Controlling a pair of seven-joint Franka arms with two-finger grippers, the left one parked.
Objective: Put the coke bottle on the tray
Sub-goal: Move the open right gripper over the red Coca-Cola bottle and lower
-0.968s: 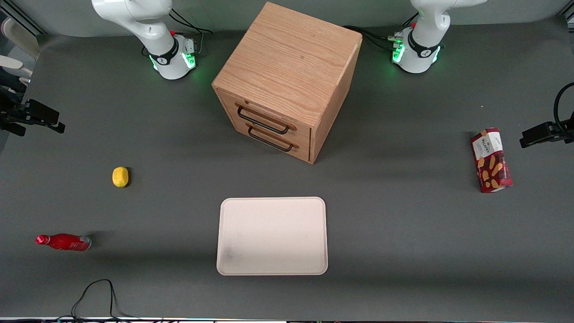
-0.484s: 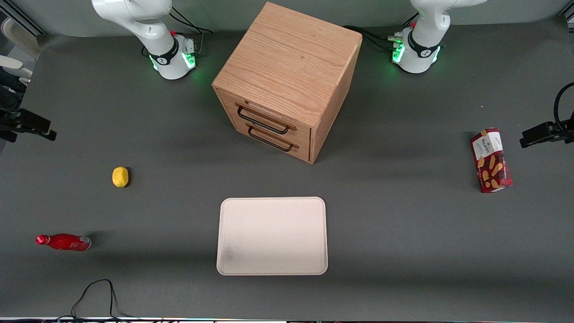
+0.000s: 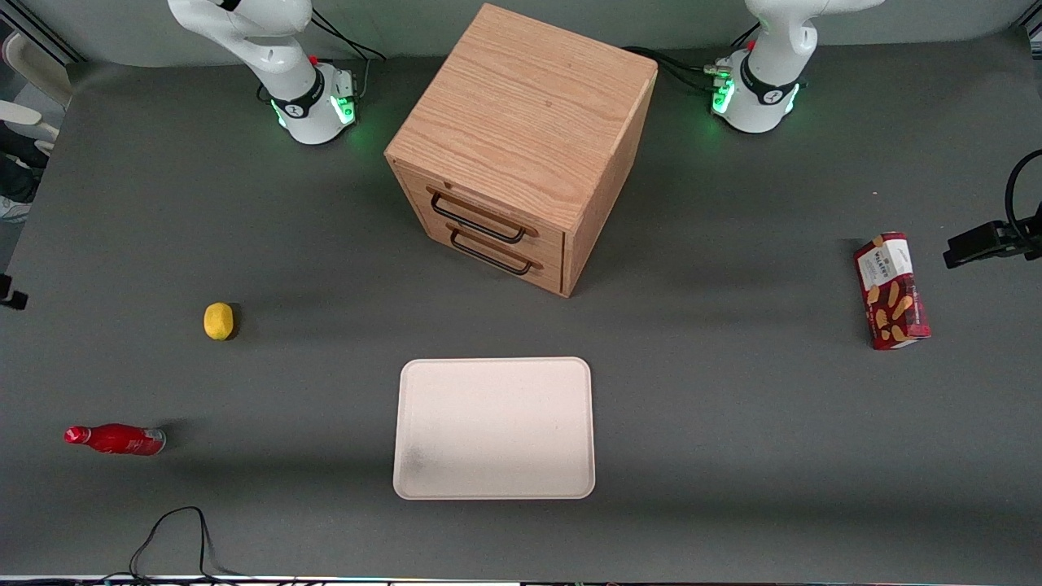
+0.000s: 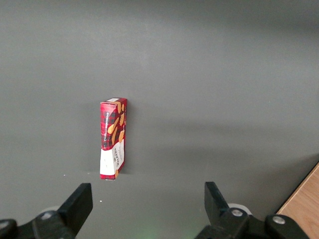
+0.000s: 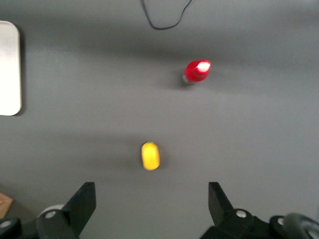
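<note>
The coke bottle [image 3: 114, 439], slim and red with a red cap, is on the grey table toward the working arm's end, nearer the front camera than the lemon [image 3: 218, 321]. The right wrist view looks down on the bottle's cap [image 5: 197, 70]. The cream-white tray [image 3: 494, 427] lies flat in front of the wooden drawer cabinet, and two of its corners [image 5: 9, 69] show in the right wrist view. My right gripper [image 5: 152, 201] hangs open high above the table with nothing between its fingers. It hovers close to the lemon [image 5: 150, 155], well short of the bottle.
The wooden drawer cabinet [image 3: 521, 146] stands at the middle of the table. A dark red biscuit box [image 3: 891, 290] lies toward the parked arm's end. A black cable [image 3: 175, 533] loops on the table near the front edge, close to the bottle.
In the front view the right gripper has slid nearer the camera and almost out of the picture at the working arm's end. The bottle, lemon and tray have not moved.
</note>
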